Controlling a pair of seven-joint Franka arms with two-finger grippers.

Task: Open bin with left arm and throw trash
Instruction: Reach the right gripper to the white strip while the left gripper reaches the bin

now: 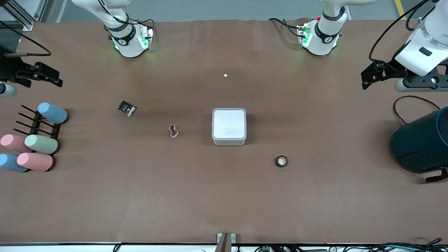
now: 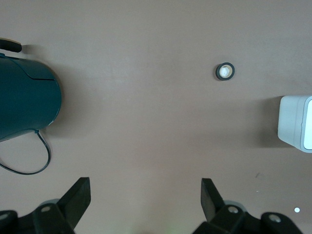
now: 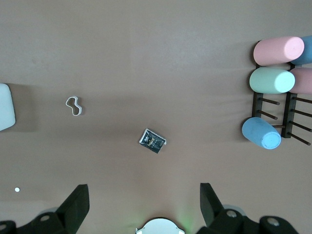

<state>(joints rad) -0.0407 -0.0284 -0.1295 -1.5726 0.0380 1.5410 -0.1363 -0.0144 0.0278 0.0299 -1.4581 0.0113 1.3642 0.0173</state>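
A: Bin w/ lid shut mid-table; tape roll at its 4 o'clock, band at 9, packet past it.

B: Left gripper, right gripper: both spread wide, hanging over table ends, well apart from everything.

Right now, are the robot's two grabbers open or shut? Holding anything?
Left gripper: jaws open, holding nothing.
Right gripper: jaws open, holding nothing.

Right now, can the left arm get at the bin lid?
Probably yes. The left hand hangs open above the table's left-arm end, the bin sits shut mid-table, and only bare table lies between them.
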